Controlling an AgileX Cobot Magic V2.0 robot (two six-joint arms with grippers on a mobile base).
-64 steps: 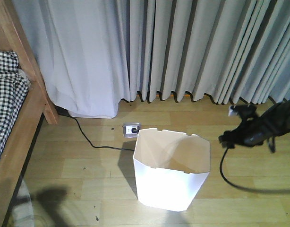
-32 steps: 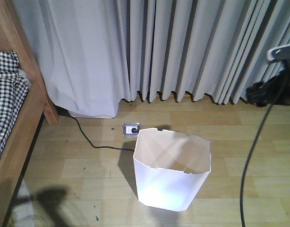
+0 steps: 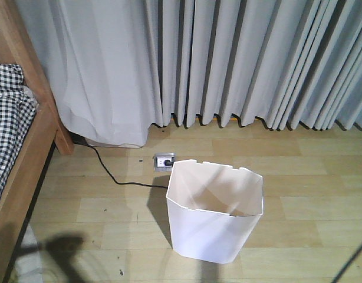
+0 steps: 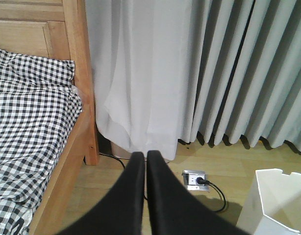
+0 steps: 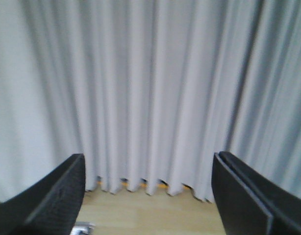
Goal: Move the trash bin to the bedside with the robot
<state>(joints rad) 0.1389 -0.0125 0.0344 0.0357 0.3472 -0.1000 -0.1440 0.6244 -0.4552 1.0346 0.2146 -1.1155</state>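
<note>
Well apart: trash bin mid-floor, bed at left edge.

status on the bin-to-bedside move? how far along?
Done: nothing visible. The trash bin stands on the floor near the floor outlet, apart from the bed.
In hand: nothing. Left gripper is shut and empty; right gripper is open, facing the curtains.
Left: grasp the bin and bring it beside the bed frame.
</note>
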